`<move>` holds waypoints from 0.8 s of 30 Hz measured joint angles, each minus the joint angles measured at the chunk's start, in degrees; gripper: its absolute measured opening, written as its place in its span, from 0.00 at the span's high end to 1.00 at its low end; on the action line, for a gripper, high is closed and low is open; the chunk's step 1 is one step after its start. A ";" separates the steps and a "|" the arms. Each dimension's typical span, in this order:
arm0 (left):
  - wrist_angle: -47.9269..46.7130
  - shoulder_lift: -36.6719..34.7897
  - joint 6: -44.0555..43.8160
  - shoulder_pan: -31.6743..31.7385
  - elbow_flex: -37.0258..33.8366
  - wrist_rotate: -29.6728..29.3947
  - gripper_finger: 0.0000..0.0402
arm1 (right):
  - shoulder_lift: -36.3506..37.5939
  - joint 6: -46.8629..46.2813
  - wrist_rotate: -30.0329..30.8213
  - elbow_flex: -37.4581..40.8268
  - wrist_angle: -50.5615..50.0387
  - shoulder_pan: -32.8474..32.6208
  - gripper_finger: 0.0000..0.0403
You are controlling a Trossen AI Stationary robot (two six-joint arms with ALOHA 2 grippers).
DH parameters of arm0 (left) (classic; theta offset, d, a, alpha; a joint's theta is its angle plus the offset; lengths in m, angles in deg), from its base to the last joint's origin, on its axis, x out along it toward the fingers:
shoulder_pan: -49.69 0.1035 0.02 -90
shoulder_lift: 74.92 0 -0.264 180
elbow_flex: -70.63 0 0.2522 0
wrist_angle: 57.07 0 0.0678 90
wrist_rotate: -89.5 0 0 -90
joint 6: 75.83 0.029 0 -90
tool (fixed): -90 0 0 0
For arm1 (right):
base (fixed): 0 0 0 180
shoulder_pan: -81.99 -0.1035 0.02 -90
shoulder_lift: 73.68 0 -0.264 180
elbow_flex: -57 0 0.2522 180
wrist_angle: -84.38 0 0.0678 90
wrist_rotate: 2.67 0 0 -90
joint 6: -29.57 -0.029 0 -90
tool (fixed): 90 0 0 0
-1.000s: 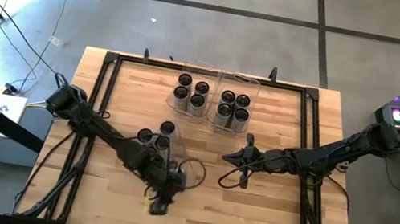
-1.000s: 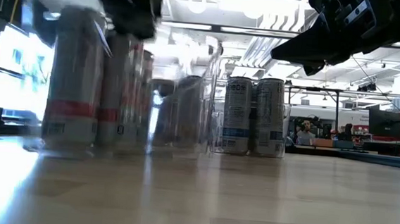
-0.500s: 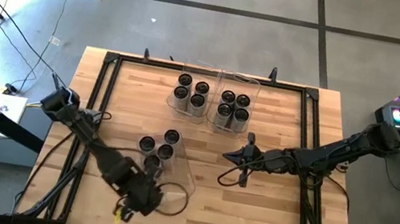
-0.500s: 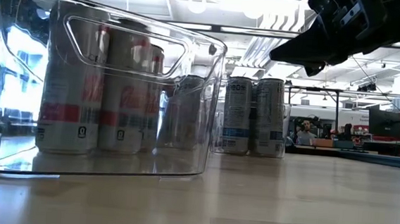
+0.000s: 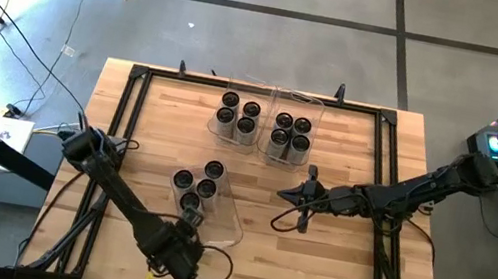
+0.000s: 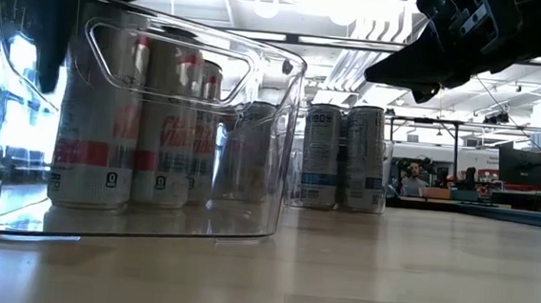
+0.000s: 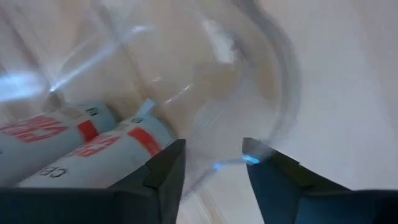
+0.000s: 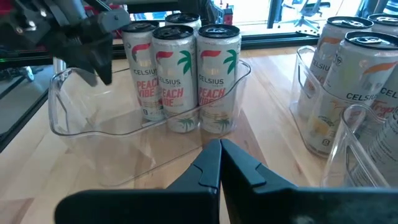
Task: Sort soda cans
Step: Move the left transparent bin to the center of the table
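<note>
Now, left gripper (image 5: 176, 257) lower centre-left, part open, empty, by near bin (image 5: 224, 218) w/ four soda cans (image 5: 197, 187). Right gripper (image 5: 303, 199) mid-frame; shut, holding nothing.

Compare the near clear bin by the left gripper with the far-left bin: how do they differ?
The near bin holds four cans bunched at its far end, the near half bare; the far-left bin holds four cans at its near end. The left gripper, fingers apart, is at the near bin; nothing is near the far-left bin. Both are clear plastic.

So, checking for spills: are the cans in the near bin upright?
Upright: the four cans stand on their bases in the near bin, tops up.
</note>
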 joint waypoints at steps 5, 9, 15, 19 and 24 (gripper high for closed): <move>1.97 1.81 -3.34 0.82 0.33 -1.19 0.75 | 0.00 -0.02 0.01 0.00 0.01 0.00 1.00; 5.21 1.54 -7.88 2.20 0.30 -0.97 0.89 | 0.00 0.00 0.02 0.00 0.02 0.00 1.00; 8.40 1.28 -9.09 3.62 0.09 -1.61 0.97 | 0.00 -0.01 0.02 0.00 -0.06 0.00 1.00; 9.68 1.30 -12.53 4.92 0.11 -1.97 0.97 | 0.00 0.00 0.02 0.00 -0.85 0.00 1.00; 10.74 1.25 -17.90 6.72 0.15 -2.35 0.98 | 0.00 -0.15 0.02 0.00 -2.06 0.00 1.00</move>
